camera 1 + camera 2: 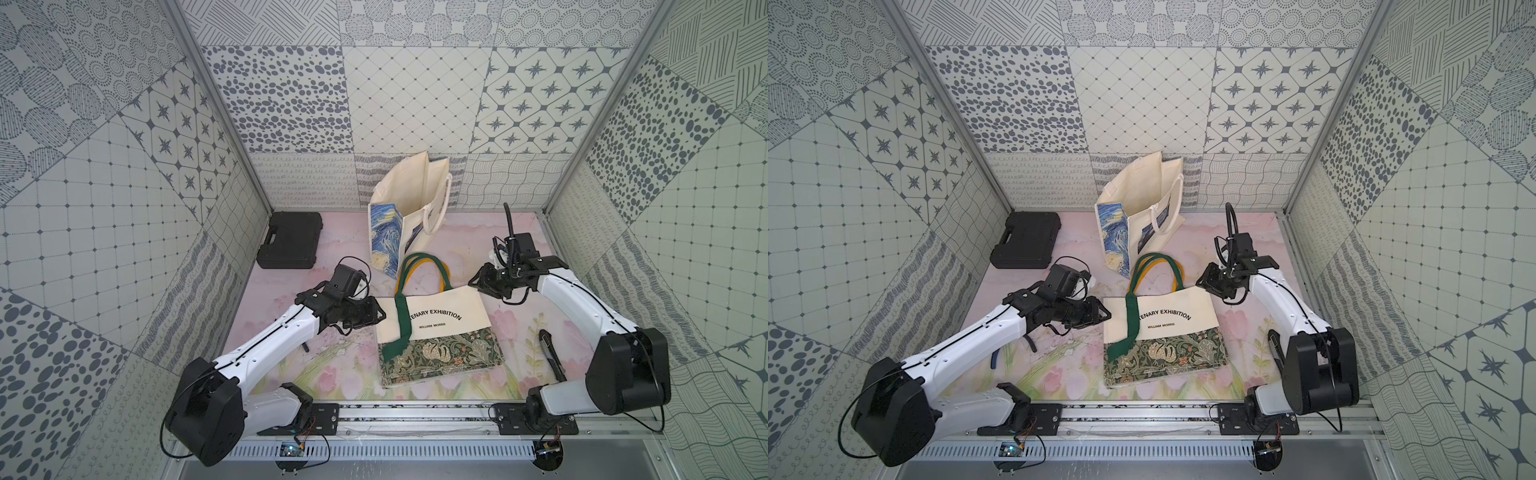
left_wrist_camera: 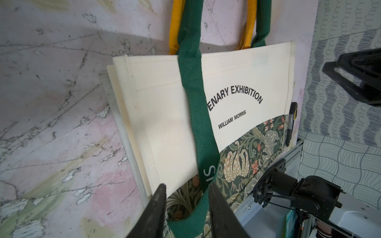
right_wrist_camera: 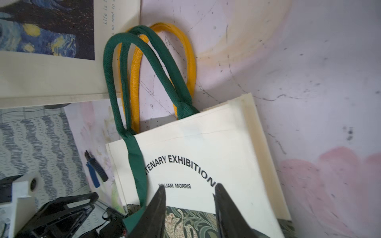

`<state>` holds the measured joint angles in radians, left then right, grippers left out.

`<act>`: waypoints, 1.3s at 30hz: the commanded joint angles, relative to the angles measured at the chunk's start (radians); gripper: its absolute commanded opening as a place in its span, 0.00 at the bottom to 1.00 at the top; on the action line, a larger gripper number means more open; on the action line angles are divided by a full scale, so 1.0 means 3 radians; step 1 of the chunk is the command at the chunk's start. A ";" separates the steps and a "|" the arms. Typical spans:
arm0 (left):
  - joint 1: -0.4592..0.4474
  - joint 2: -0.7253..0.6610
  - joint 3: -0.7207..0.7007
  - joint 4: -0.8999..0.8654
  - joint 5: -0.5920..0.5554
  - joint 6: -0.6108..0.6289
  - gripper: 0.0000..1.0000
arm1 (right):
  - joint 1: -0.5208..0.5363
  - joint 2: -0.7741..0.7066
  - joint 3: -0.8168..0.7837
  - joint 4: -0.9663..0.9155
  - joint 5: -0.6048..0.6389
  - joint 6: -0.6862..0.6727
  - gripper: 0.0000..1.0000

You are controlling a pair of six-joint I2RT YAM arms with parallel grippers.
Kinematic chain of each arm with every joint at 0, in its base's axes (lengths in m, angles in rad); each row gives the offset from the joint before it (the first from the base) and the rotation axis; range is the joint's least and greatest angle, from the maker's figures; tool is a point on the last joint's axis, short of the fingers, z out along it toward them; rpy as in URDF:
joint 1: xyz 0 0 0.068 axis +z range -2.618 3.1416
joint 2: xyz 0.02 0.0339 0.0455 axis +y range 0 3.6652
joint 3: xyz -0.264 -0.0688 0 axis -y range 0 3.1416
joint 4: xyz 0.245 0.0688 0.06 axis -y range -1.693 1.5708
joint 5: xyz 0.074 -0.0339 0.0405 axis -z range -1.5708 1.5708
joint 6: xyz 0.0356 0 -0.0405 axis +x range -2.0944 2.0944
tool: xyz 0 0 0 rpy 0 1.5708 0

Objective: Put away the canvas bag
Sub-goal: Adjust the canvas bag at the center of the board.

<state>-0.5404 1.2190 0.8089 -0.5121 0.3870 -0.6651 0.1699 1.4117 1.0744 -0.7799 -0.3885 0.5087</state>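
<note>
A flat cream canvas bag point(image 1: 449, 328) point(image 1: 1177, 332) printed "EXHIBITION WILLIAM MORRIS", with a floral lower band, lies mid-table. Its green and yellow handles point(image 1: 419, 266) point toward the back. One green strap point(image 1: 401, 328) point(image 2: 198, 115) is draped down across its face. My left gripper point(image 1: 379, 314) point(image 2: 187, 185) hovers at the bag's left edge, open; the strap's end shows through the gap, unpinched. My right gripper point(image 1: 473, 283) point(image 3: 190, 186) is open by the bag's far right corner and holds nothing. A second cream bag point(image 1: 411, 195) with a blue swirl print stands open at the back.
A black case point(image 1: 291, 239) lies at the back left. A black pen-like tool point(image 1: 550, 353) rests right of the flat bag. Blue-handled pliers point(image 1: 994, 361) lie under my left arm. Patterned walls close three sides, and a metal rail point(image 1: 415, 409) runs along the front.
</note>
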 commanded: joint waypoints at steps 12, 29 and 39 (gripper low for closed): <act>-0.0068 0.0424 -0.0245 -0.0003 0.0239 -0.0528 0.40 | -0.0055 0.0043 -0.0886 0.0225 -0.0024 -0.0121 0.47; -0.0161 0.0968 -0.0041 -0.0002 0.0239 -0.0575 0.39 | -0.0058 -0.0116 -0.1003 0.0050 0.0576 -0.0259 0.49; -0.0153 0.0941 -0.0048 -0.0059 0.0208 -0.0567 0.39 | -0.0063 0.0094 -0.1082 0.0174 0.0551 -0.0289 0.50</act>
<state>-0.5873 1.5040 0.7853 -0.5133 0.4488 -0.8310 0.1555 1.4124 0.7593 -0.7544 -0.2230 0.4362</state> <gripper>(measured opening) 0.393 0.504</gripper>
